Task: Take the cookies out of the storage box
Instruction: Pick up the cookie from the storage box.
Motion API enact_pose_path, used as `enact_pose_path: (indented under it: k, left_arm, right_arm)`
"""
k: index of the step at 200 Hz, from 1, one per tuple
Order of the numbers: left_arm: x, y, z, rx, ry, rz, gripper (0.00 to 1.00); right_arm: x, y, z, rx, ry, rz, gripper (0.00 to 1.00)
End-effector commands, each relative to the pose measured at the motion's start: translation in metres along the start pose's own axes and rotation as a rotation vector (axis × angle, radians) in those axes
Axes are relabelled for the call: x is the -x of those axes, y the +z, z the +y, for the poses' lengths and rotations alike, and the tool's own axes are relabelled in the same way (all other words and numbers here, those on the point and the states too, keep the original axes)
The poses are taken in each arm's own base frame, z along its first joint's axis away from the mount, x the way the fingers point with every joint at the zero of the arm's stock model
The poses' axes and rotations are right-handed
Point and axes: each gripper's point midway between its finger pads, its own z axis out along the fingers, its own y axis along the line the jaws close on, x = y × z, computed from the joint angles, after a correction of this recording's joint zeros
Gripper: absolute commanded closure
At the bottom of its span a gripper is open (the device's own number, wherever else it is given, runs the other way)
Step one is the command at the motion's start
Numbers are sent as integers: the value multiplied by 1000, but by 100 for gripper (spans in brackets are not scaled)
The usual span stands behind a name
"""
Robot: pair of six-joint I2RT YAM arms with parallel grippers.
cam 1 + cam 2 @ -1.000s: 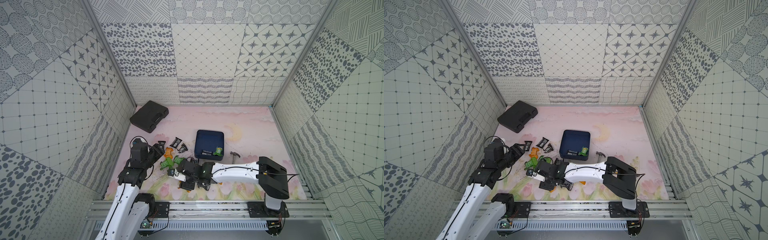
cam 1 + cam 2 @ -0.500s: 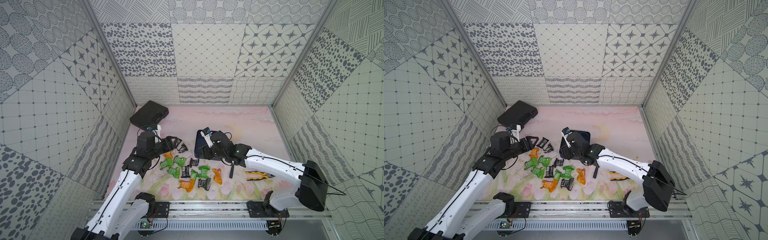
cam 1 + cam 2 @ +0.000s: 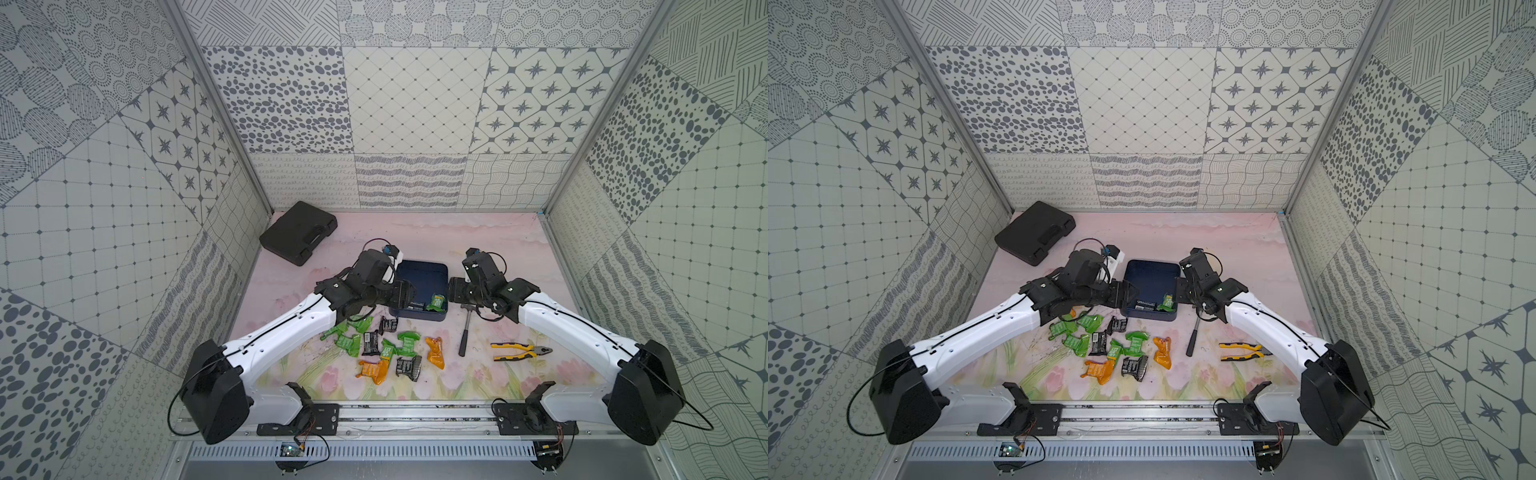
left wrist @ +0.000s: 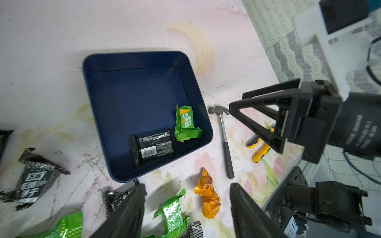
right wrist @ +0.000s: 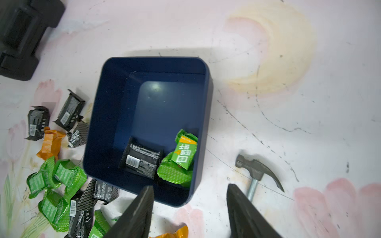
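Left fingers [image 4: 127,214] spread wide, nothing between them, poised just beside the left wall of the storage box [image 3: 419,276]; right fingers [image 5: 243,212] also well apart and empty, just beside the right wall. Contact with either wall: none. Underneath everything, a pale pink surface [image 3: 478,241] printed with flowers and scuffed with dark marks. In its far left corner, a black case [image 3: 297,237], closed and flat, well apart from everything else. Next in size, the box itself: dark navy, square, rounded corners, low walls. Sits near the middle, top open, most of its floor bare. Just right of the box, a hammer [image 4: 228,162] lying flat, metal head near the box's near right corner, dark handle pointing toward the near edge. Farther right, pliers [image 3: 530,351] with yellow-and-black handles, flat, near the hammer but not touching. Smallest of all, the cookies [image 3: 408,338]: crinkly wrapped packets in green, orange and black. Only two inside the box, a black packet [image 4: 154,145] flat along the near wall and a green packet [image 4: 185,123] just beside it in the near right corner. All others out on the surface, strewn in a loose cluster in front of the box and toward its left, several overlapping.
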Motion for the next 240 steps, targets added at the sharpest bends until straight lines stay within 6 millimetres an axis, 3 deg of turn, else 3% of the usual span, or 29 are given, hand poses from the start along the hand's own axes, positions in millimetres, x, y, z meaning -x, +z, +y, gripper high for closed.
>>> enact_pose_path:
  k: [1,26,43,78,162,240]
  left_arm:
    - [-19,37,-20,49,63,109,32]
    - [-28,65,-33,59,61,174,33]
    - [-40,80,-29,107,34,253,34]
    - [-44,102,-20,179,29,332,35]
    - [-56,134,3,306,49,427,45]
    - [-65,160,1,274,77,472,43]
  right_arm:
    - [-2,-8,-15,-10,97,-1,40]
    - [-7,-12,-31,-37,139,-8,40]
    - [-10,-14,-37,-47,146,-10,40]
    - [-14,-18,-42,-56,157,-16,40]
    - [-16,-20,-47,-65,164,-18,41]
    - [-19,-19,-48,-66,162,-9,42]
